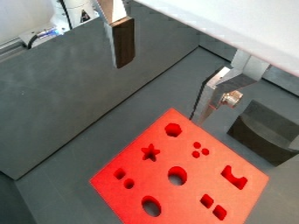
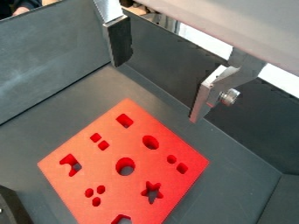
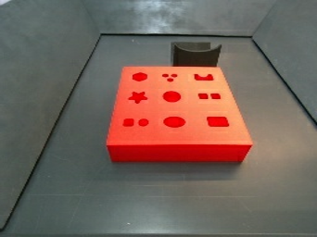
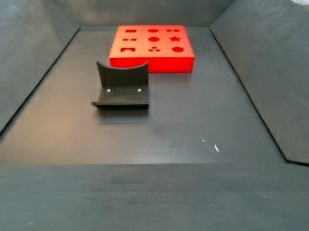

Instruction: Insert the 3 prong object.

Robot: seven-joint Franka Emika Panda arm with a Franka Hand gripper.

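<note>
The tool (image 1: 170, 77) appears only in both wrist views, raised well above the tabletop (image 3: 74, 176); it does not appear in either side view. Its two silver fingers (image 1: 122, 41) stand wide apart, so the tool is released, and nothing is held between them (image 2: 166, 72). The green 3 prong object cannot be found in any view, so its position relative to the tool cannot be told. Below the tool lies the red block (image 1: 176, 171), flat on the dark tabletop, with cut-out holes in its upper face: a star, circles, an oval, squares and a group of three small holes (image 3: 170, 76). In a side view the block (image 4: 154, 47) sits at the far end of the bin. The fixture (image 4: 121, 86) stands on the tabletop near the block but apart from it; in a side view it stands just behind the block (image 3: 195, 52).
</note>
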